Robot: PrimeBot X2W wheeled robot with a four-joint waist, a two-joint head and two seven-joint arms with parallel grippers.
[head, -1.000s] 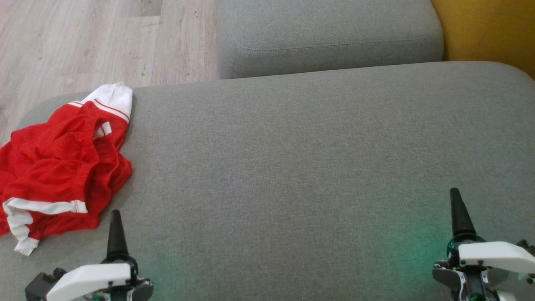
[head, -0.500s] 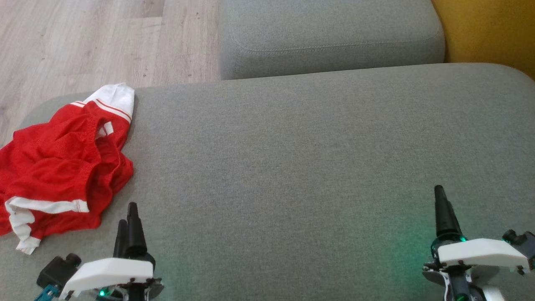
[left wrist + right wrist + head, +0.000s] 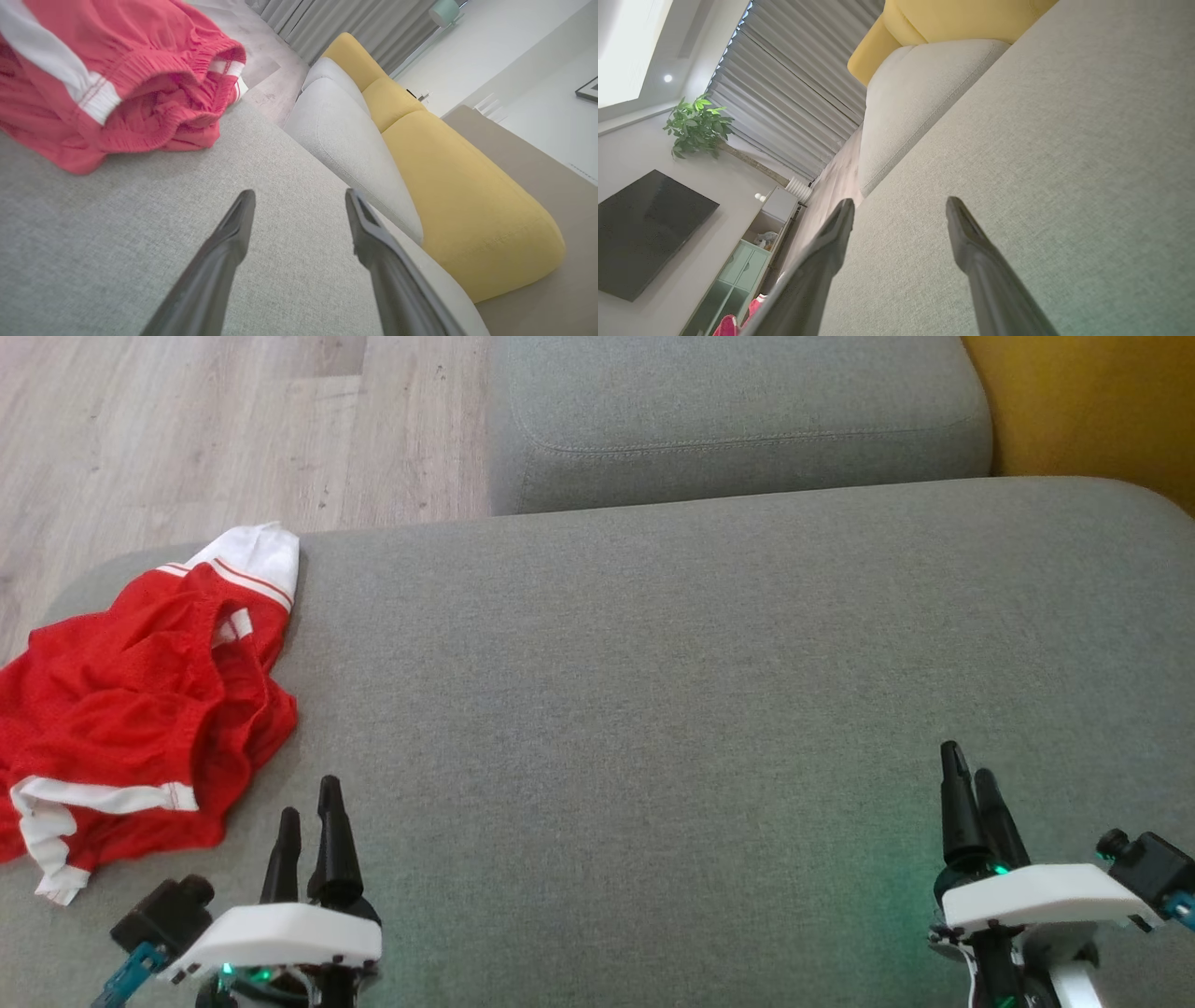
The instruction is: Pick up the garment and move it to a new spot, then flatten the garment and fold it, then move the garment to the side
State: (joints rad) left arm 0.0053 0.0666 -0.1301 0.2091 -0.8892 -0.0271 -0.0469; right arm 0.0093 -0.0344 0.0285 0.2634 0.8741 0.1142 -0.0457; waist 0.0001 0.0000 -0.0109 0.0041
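1. The garment (image 3: 131,709), red with white trim, lies crumpled at the left end of the grey seat cushion (image 3: 653,663).
2. Its long axis runs from the near left to the far edge of the cushion. A white-banded end points away from the robot; a white strip trails at the near end.
3. The left gripper (image 3: 309,798) hovers low over the cushion just to the right of the garment and clear of it, fingers pointing forward. In the left wrist view its jaws stand apart with nothing between them.
4. The right gripper (image 3: 966,761) hovers over the cushion's right part, well apart from the garment, fingers forward, jaws likewise spread and empty.
5. Beyond the seat lie a second grey cushion (image 3: 738,411), a yellow cushion (image 3: 1083,401) and pale wooden floor (image 3: 187,429).
6. The right wrist view shows grey curtains (image 3: 784,93), a potted plant (image 3: 696,126), a dark television (image 3: 644,233) and a low cabinet (image 3: 752,261).
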